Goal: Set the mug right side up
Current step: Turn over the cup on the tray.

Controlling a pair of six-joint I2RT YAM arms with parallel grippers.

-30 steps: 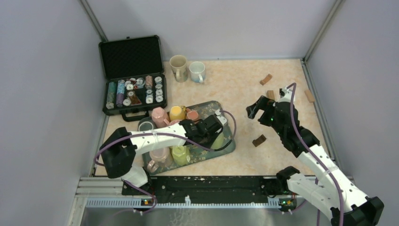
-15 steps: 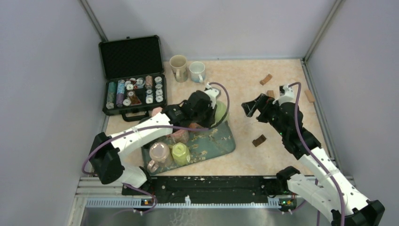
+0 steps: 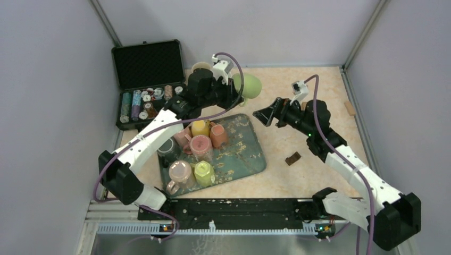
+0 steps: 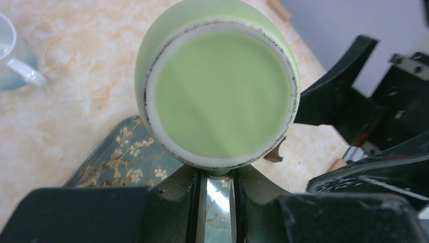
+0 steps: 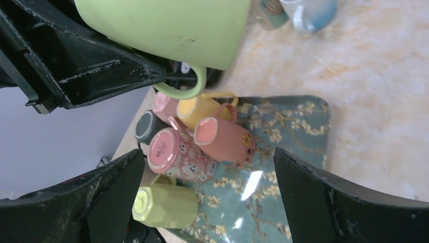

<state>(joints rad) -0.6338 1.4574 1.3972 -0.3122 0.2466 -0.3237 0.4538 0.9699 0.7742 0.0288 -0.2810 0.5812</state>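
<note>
The light green mug (image 3: 248, 85) hangs in the air over the back of the table, tipped on its side. My left gripper (image 3: 234, 95) is shut on its handle. In the left wrist view the mug's base (image 4: 218, 96) faces the camera, and my left gripper (image 4: 217, 176) pinches the handle just below it. In the right wrist view the mug (image 5: 167, 25) fills the top, its handle (image 5: 188, 90) pointing down. My right gripper (image 3: 264, 115) stands open just right of the mug, not touching it; nothing lies between its fingers (image 5: 324, 202).
A floral teal tray (image 3: 249, 155) holds several upside-down or tipped mugs, among them a pink one (image 3: 201, 144) and a yellow one (image 3: 200, 127). An open chip case (image 3: 149, 79) sits at the back left. A pale blue mug (image 4: 12, 71) stands behind. A wooden block (image 3: 293, 158) lies right.
My left arm has lifted the green mug off the tray and carried it up and toward the back. My right gripper has swung left toward the mug, staying open.
</note>
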